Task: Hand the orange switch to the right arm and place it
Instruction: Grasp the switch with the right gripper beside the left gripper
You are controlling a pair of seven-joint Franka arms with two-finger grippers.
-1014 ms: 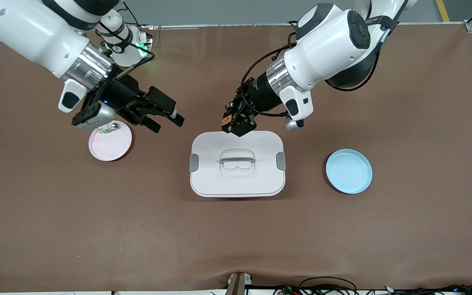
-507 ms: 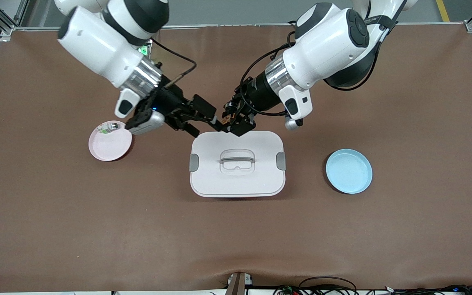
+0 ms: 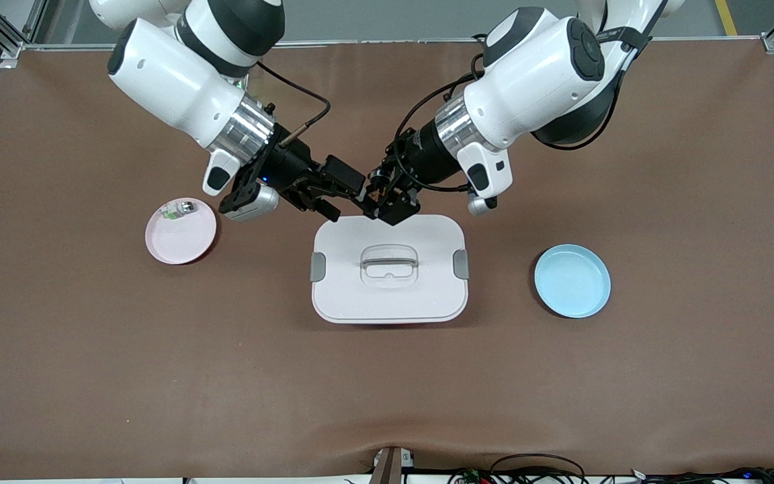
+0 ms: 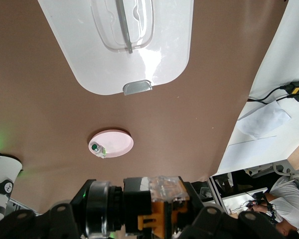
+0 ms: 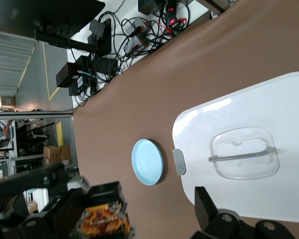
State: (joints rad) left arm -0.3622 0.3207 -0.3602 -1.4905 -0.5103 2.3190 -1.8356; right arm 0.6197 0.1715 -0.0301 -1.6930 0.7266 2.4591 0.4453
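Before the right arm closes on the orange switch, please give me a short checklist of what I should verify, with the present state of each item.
1. Left pincer shut on the orange switch, over the rim of the white lidded box: ok.
2. Right pincer open and up against the left pincer: ok.
3. Switch sits between the right pincer's fingers: cannot tell; the front view hides it, and the right wrist view shows it close ahead.
4. The two pincers do not collide: cannot tell; they overlap in the front view.
5. Pink plate, toward the right arm's end, has free room beside the small green-and-silver piece: ok.
6. Blue plate bare: ok.
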